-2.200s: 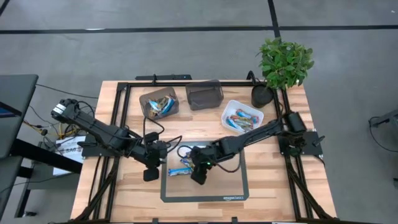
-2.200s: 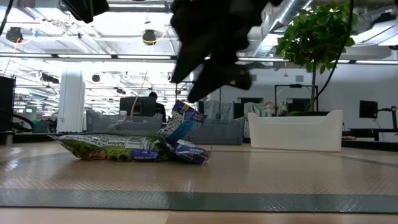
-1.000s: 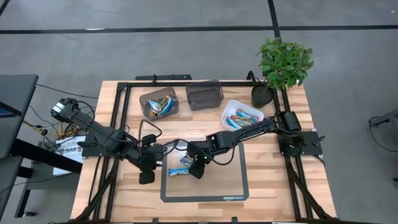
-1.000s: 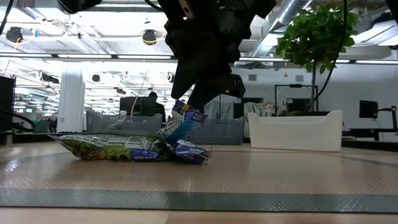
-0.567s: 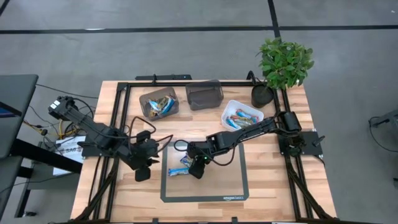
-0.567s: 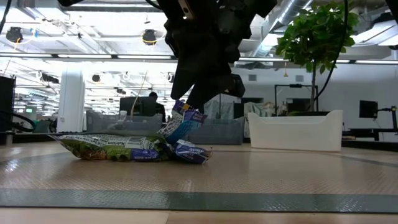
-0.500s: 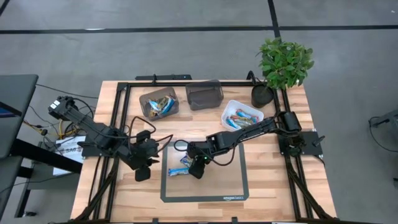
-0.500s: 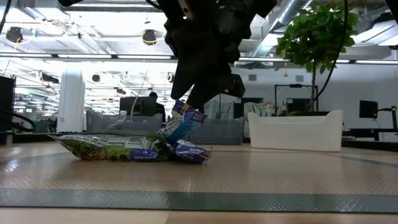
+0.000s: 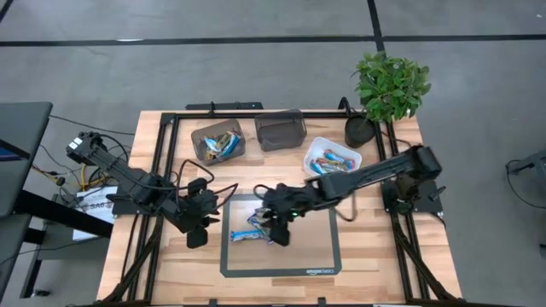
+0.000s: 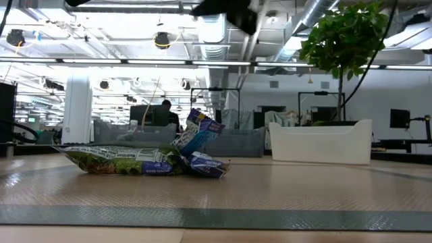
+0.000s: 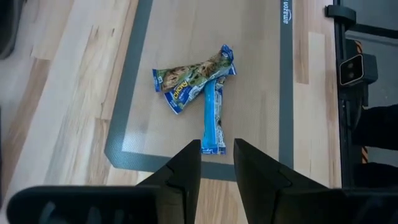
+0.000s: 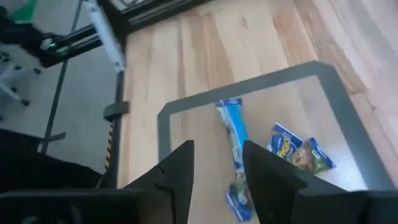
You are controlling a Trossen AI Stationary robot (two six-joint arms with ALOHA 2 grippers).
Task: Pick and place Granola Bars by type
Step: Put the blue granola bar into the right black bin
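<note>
Three granola bars lie in a small heap on the grey-bordered mat [image 9: 320,256]. In the left wrist view they are a long blue bar [image 11: 212,118], a green-and-tan bar [image 11: 196,70] and a short blue bar [image 11: 180,99]. In the low view one blue bar [image 10: 200,132] leans tilted on the flat green one [image 10: 115,160]. My right gripper [image 9: 278,232] hovers partly shut above the heap's right side, with the bars [image 12: 233,134] showing beyond its fingers. My left gripper [image 9: 195,232] waits nearly shut, left of the mat, and touches nothing.
At the table's far side stand a dark bin [image 9: 218,142] holding bars, a second dark bin [image 9: 280,130] and a white tray [image 9: 333,159] with several bars. A potted plant [image 9: 391,85] fills the far right corner. Black frame rails [image 9: 162,170] run along the table's sides.
My right gripper has risen from just above the heap, leaving the low view almost entirely through its top, and has shifted slightly toward the table's right. My left gripper has drawn back a little toward the table's left edge. The bars lie as before.
</note>
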